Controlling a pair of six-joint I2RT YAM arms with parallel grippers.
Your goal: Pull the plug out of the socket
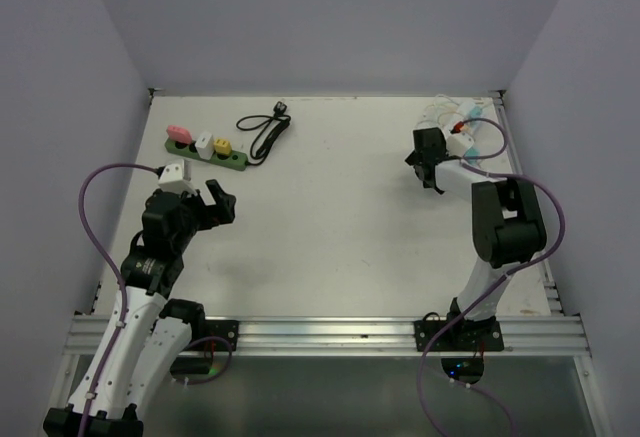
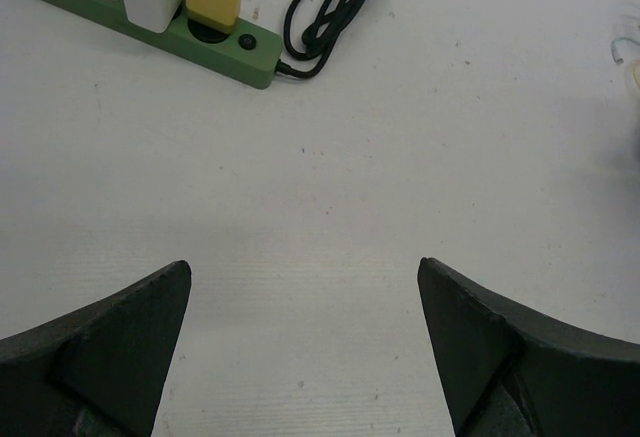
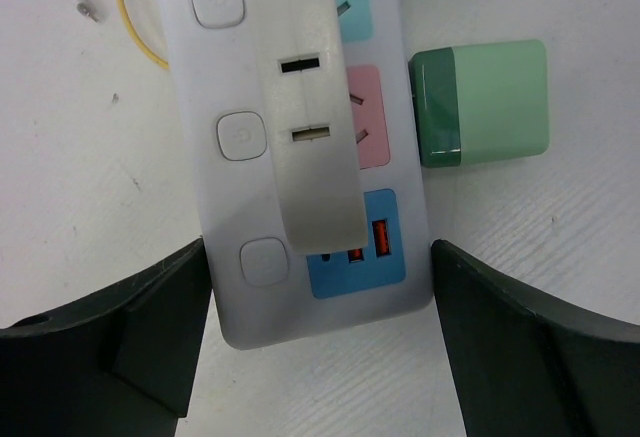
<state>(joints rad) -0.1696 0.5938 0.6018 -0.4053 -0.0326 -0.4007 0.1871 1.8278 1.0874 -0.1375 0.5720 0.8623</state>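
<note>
Right gripper (image 3: pixel 320 267): fingers are held wide, flanking the near end of the white power strip (image 3: pixel 225 197); contact cannot be told | beige plug (image 3: pixel 305 127): seated on the strip, ahead of the fingertips, long axis along the strip | green adapter (image 3: pixel 485 102): plugged into the side of the strip | left gripper (image 2: pixel 305 277): spread wide, well apart; right arm is judged nearer.

A white power strip (image 3: pixel 215 77) runs from 12 toward 6 o'clock on the counter (image 3: pixel 80 187). A beige plug (image 3: pixel 305 107) stands over its coloured sockets, two slots showing. A green block (image 3: pixel 490 102) is plugged into the side of the strip at 2 o'clock. Two dark fingers (image 3: pixel 120 347), spread wide at 7 and 5 o'clock, flank the strip's near end.
</note>
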